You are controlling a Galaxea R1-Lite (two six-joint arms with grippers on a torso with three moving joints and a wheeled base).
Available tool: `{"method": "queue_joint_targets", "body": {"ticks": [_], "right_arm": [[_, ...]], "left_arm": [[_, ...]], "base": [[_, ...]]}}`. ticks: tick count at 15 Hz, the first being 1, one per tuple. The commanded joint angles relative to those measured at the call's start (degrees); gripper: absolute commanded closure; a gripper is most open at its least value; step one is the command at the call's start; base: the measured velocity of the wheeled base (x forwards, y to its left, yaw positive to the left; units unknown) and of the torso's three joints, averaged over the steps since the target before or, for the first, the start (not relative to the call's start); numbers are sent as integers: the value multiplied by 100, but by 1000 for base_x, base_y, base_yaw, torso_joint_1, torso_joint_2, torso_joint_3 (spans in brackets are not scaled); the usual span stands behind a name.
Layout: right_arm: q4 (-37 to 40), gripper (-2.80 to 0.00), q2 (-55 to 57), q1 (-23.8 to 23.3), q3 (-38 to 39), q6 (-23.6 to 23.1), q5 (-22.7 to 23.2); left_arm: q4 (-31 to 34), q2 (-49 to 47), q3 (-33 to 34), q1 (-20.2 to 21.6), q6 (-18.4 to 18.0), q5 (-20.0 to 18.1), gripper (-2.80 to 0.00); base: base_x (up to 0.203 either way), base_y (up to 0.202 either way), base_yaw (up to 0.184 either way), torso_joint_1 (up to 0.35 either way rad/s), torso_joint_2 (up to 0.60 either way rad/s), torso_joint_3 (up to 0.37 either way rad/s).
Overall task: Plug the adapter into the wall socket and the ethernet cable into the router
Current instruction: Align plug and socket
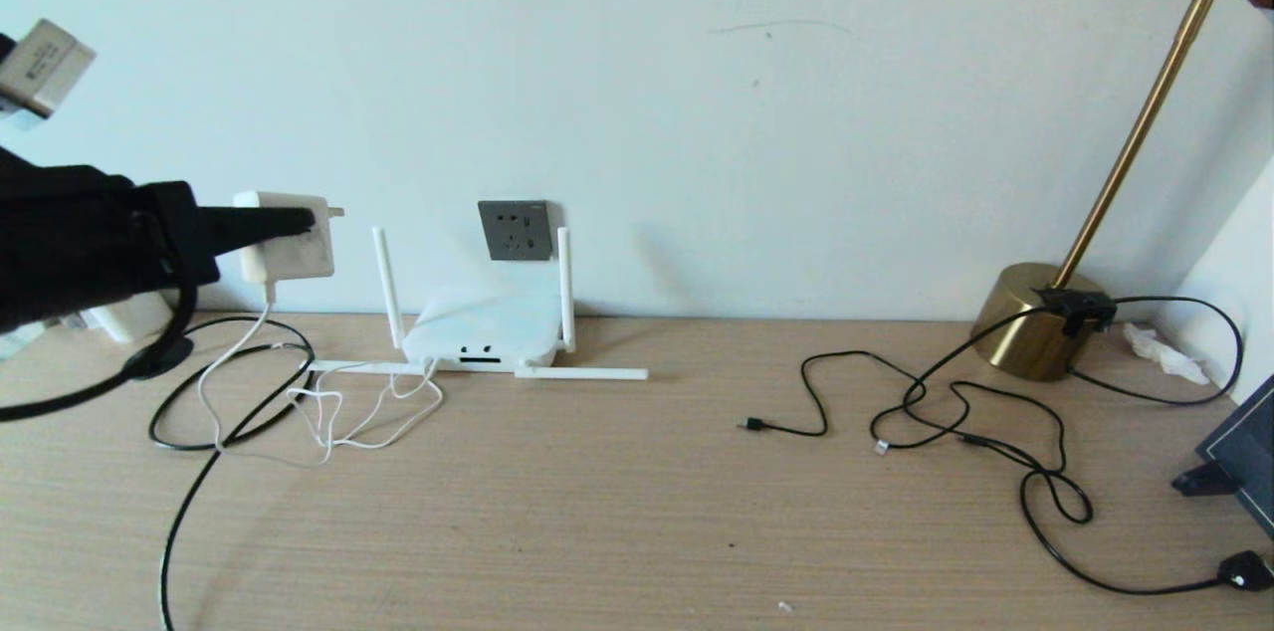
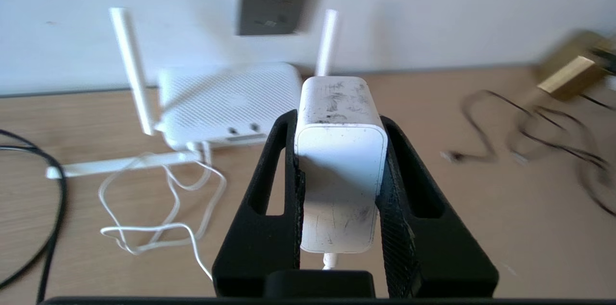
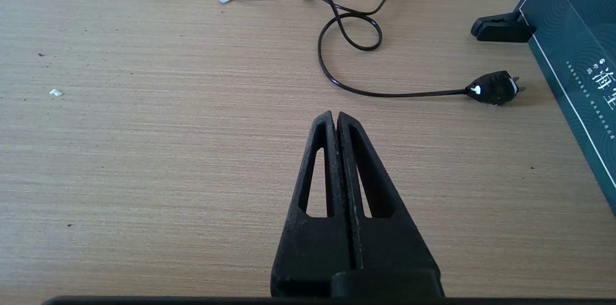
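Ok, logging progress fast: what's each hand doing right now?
Left hand: closed on the adapter, held up off the desk.
Right hand: shut, empty, over the desk.

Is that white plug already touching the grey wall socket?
Apart. In the head view, the adapter, clamped in the left end effector, hangs well to the left of the wall socket.

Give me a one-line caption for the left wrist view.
Left gripper holds the adapter above the table, facing router and wall socket.
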State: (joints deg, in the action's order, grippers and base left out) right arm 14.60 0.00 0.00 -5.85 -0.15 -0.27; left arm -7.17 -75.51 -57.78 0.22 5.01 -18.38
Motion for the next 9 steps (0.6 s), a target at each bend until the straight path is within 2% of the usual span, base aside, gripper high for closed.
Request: {"method": "queue_joint_targets", "body": {"ticks": [1, 3, 7, 8, 9], "right_arm": [[7, 0, 0, 0, 1, -2, 0], [7, 0, 0, 0, 4, -2, 0], [7, 0, 0, 0, -4, -2, 0], [7, 0, 0, 0, -4, -2, 0], [7, 0, 0, 0, -4, -1, 0]], "left_arm": [[-514, -155, 407, -161, 8, 284, 0], [-992, -160, 734, -279, 0, 442, 0], [-1041, 103, 1105, -362, -9, 467, 0], [-1044, 176, 1218, -499, 12, 487, 0], [-1040, 213, 1271, -659, 273, 531, 0]], "base": [[0, 0, 0, 0, 0, 0], [0, 0, 0, 0, 0, 0], [0, 0, 0, 0, 0, 0], [0, 0, 0, 0, 0, 0], [0, 0, 0, 0, 0, 0]]}}
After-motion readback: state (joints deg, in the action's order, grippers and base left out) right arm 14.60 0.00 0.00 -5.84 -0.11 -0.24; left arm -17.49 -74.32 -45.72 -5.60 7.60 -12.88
